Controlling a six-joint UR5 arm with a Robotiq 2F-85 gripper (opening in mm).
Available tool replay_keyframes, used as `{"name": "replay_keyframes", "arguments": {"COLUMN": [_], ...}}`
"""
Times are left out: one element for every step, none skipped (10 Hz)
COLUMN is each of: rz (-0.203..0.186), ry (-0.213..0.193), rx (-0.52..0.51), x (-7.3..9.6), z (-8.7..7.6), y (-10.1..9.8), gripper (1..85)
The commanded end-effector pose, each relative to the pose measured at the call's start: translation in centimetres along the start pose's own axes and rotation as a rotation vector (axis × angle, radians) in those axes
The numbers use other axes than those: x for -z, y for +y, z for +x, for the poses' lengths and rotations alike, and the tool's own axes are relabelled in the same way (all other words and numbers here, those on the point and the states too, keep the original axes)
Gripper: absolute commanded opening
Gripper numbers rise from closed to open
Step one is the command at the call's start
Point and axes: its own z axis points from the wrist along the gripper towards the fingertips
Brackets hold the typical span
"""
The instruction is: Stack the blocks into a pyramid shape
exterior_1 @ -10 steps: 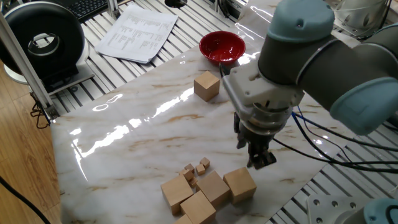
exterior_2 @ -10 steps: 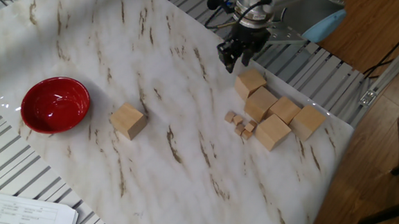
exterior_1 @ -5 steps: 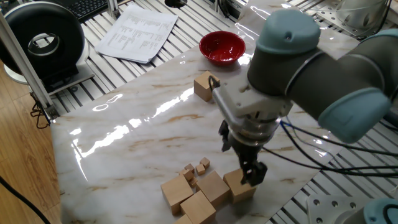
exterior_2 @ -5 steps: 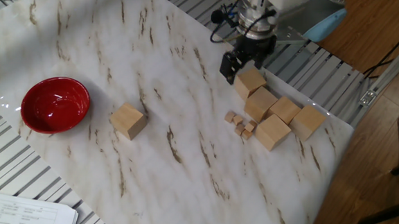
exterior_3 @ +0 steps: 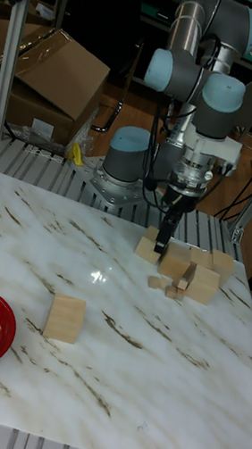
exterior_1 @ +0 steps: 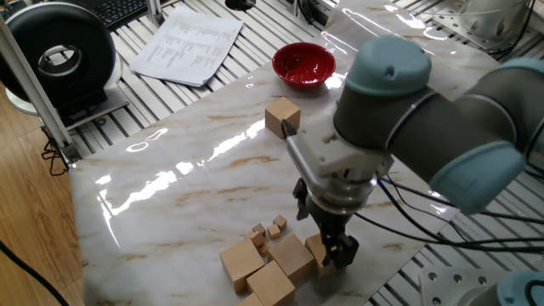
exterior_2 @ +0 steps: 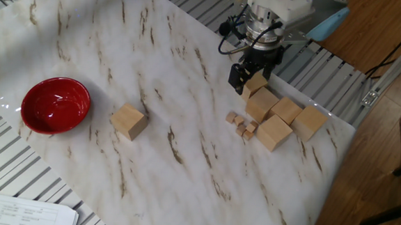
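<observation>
Red bowl [exterior_2: 56, 104] at counter [exterior_2: 154, 68] left edge. Lone block [exterior_2: 129, 121] just right of bowl. Far right of bowl: block cluster [exterior_2: 278, 116], tiny cubes [exterior_2: 242, 123] beside. Claw [exterior_2: 252, 75] down astride cluster's end block [exterior_2: 257, 82], fingers straddling; grip unclear.

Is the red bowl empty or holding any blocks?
Empty. The red bowl shows only its bare glossy inside in both fixed views; the nearest block sits beside it on the table.
</observation>
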Motion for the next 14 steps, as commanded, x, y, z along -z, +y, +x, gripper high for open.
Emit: {"name": "replay_keyframes", "arguments": {"rz": [0.004,0.007,0.015,0.022,0.029,0.038,0.032,0.022,0.025,0.023,0.021,0.017,0.006,-0.012], "ry": [-0.023,-0.017,-0.016,-0.015,-0.017,-0.019,-0.018,-0.012,0.009,0.026,0.039,0.047,0.048,0.044], "rx": [-0.001,0.003,0.006,0.006,0.004,0.003,-0.006,-0.023,-0.019,-0.017,-0.016,-0.024,-0.027,-0.034], "x": [-1.3,-1.5,-1.7,-1.8,-2.0,-2.1,-2.0,-1.6,-1.0,-0.4,0.2,0.5,0.6,0.6], "z": [0.3,0.5,0.6,0.5,0.3,0.2,0.2,0.3,0.7,1.0,0.9,0.7,0.6,0.5], "y": [0.5,0.4,0.2,0.1,0.1,0.1,0.3,0.7,0.7,0.6,0.5,0.6,0.8,1.3], "gripper": [85.0,85.0,85.0,85.0,85.0,85.0,85.0,85.0,85.0,85.0,85.0,85.0,85.0,85.0]}}
